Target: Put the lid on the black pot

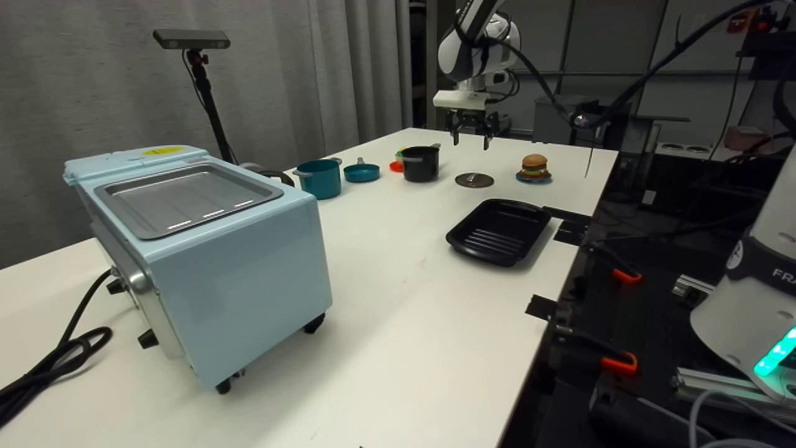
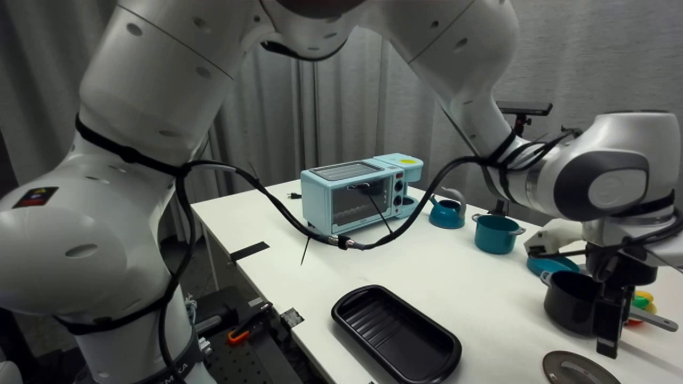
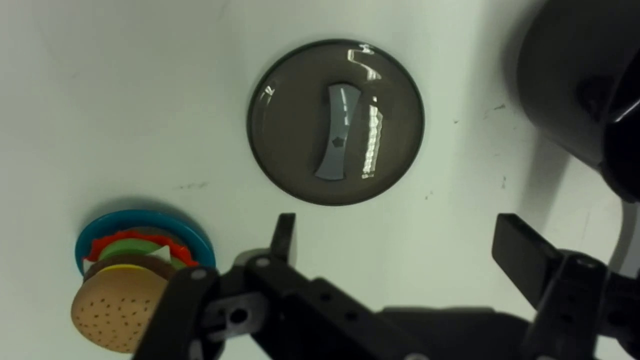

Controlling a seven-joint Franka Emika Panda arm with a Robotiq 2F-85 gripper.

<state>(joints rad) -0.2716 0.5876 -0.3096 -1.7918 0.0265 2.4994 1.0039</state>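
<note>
The gripper [image 3: 397, 232] hangs spread wide, gripping nothing, near the lid [image 3: 335, 122] on a white table [image 3: 150, 125].

In the wrist view the lid lies just past the fingertips [image 3: 283, 235], between the toy burger [image 3: 120, 300] and the black pot [image 3: 565, 75]: a glossy, smoky disc with a waisted grey handle [image 3: 341, 117], its pentagonal mark [image 3: 338, 142] clear only here. The exterior views alone show the ribbed black tray [image 2: 408, 352].

Lid [image 3: 336, 122] — glossy, smooth | curtain [image 1: 267, 81] — matt cloth | toaster oven [image 1: 230, 267]: smooth
</note>
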